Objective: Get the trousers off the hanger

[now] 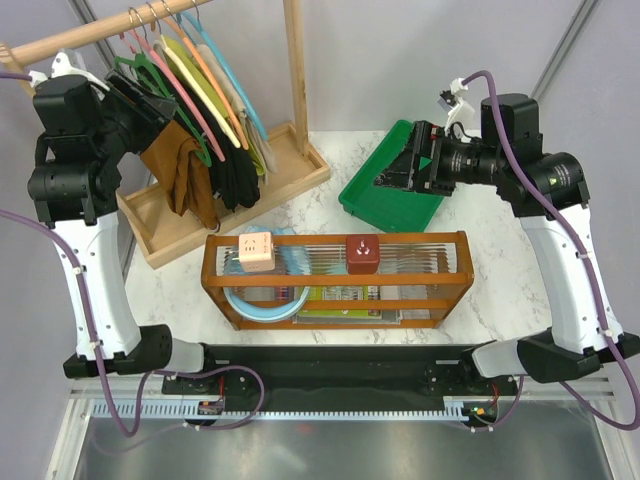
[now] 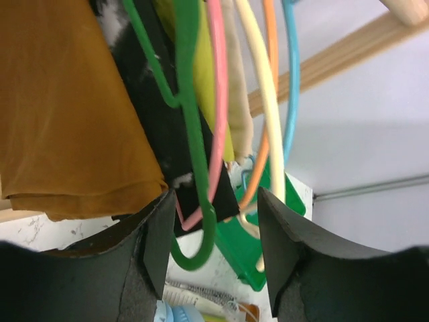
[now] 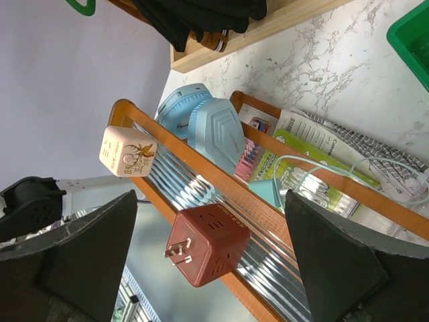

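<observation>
My left jaws stand half open, with the lower corner of the green hanger [image 2: 193,134] between them, not gripped. The trousers [image 1: 182,172] hang from the rail [image 1: 100,30] at the far left corner of the table [image 1: 495,230]. My right jaws are wide open and hold nothing.

The trousers [image 2: 60,107] are plain rust-brown, next to a black garment [image 1: 235,178] and an olive-yellow garment [image 2: 201,74]. The hanger [image 2: 190,127] is bright green, and beside it hang a pink hanger [image 2: 216,67], a cream hanger [image 2: 266,100], an orange hanger [image 2: 270,27] and a sky-blue hanger [image 2: 293,67]. The surface [image 1: 500,240] is white marble with grey veins. The tray [image 1: 385,190] is deep green. One plug cube [image 3: 127,151] is peach with a brown drawing, the other cube [image 3: 206,247] brick red. The left hand [image 2: 213,261] and right hand [image 3: 209,261] are black
</observation>
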{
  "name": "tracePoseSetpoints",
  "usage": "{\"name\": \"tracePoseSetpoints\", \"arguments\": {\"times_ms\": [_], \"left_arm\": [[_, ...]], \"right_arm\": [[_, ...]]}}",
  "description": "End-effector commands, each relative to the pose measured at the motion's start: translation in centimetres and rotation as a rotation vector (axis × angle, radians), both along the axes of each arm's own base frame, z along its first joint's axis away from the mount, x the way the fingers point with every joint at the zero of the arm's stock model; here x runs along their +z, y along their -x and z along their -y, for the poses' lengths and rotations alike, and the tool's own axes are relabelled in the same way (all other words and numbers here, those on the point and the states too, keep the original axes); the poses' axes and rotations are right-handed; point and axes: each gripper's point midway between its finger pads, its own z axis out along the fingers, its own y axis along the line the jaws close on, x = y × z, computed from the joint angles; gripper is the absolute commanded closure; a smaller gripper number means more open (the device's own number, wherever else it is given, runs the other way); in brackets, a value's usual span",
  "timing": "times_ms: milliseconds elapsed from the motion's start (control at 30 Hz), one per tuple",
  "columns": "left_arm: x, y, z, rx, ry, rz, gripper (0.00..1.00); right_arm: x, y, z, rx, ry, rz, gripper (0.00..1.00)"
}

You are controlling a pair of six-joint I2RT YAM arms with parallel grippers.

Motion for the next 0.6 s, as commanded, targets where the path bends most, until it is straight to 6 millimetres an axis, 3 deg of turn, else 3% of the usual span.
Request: {"name": "tracePoseSetpoints", "arguments": {"times_ms": [0, 167, 200, 333, 567], "left_arm": [[1.6, -2.1, -1.4, 0.023, 0.084, 0.093, 0.44], [0.4, -4.1, -3.2, 0.085, 0.172, 0.078, 0.57], [-0.3, -4.6, -3.1, 0.077, 0.190, 0.069, 0.57], [0.9, -5.8, -3.8, 0.098, 0.198, 0.142, 0.59], [0.9, -8.2, -4.5, 0.085, 0.152, 0.184, 0.57]], "right_arm": [[2.8, 0.5, -0.5, 0.047, -0.045, 0.100, 0.02], [3.1, 1.0, -0.5, 0.056, -0.052, 0.115, 0.02], [3.0, 1.0, -0.4, 0.054, -0.050, 0.113, 0.02], [3.2, 1.2, -0.3, 0.050, -0.052, 0.123, 0.02], [3.5, 1.7, -0.2, 0.049, -0.059, 0.137, 0.02]]}}
